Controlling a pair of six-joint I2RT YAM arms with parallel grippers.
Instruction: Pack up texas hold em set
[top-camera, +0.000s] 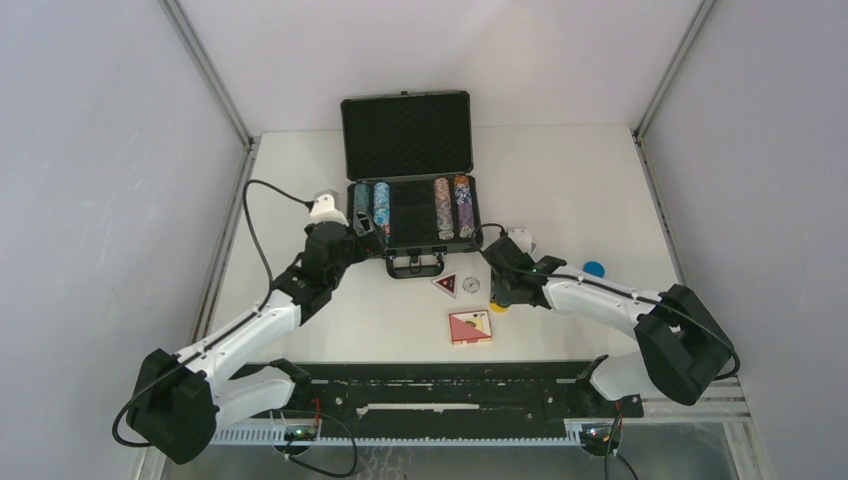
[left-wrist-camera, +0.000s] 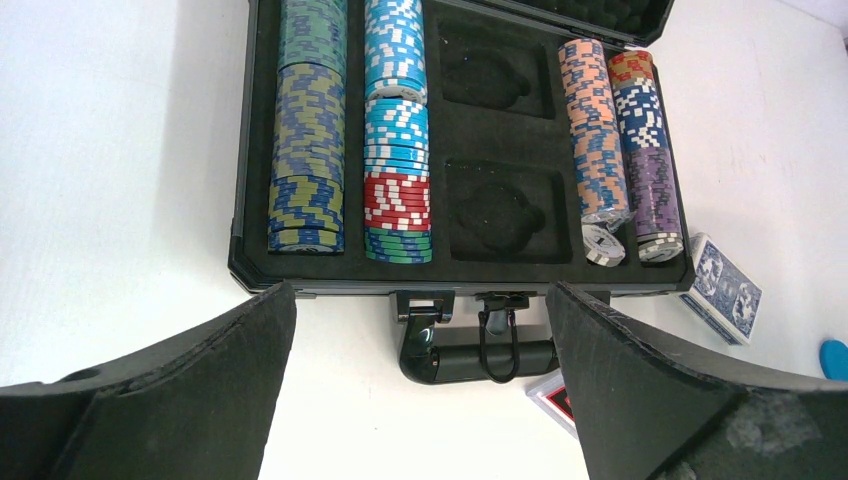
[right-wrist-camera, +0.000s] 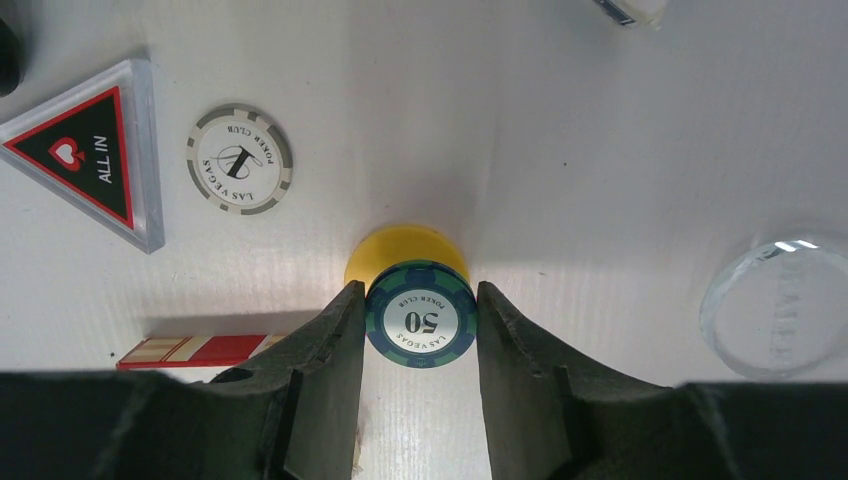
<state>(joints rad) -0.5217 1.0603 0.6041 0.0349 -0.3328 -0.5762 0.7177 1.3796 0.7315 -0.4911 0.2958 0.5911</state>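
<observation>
The black briefcase (top-camera: 408, 190) lies open with its foam lid up; chip rows (left-wrist-camera: 305, 130) fill its left and right slots, and the two middle pockets (left-wrist-camera: 495, 210) hold nothing. My left gripper (left-wrist-camera: 420, 297) is open, just left of the case's handle (left-wrist-camera: 470, 355), near the front left corner (top-camera: 362, 235). My right gripper (right-wrist-camera: 420, 300) is shut on a green-blue "50" chip (right-wrist-camera: 420, 322), held over a yellow disc (right-wrist-camera: 400, 250). The red deck (top-camera: 470, 326), the triangular "ALL IN" button (right-wrist-camera: 85, 150) and a white "1" chip (right-wrist-camera: 239, 159) lie on the table.
The blue deck (left-wrist-camera: 725, 290) lies by the case's front right corner. A clear round button (right-wrist-camera: 775, 310) sits right of my right gripper. A blue disc (top-camera: 594, 268) lies further right. Grey walls enclose the white table (top-camera: 300, 180) on three sides.
</observation>
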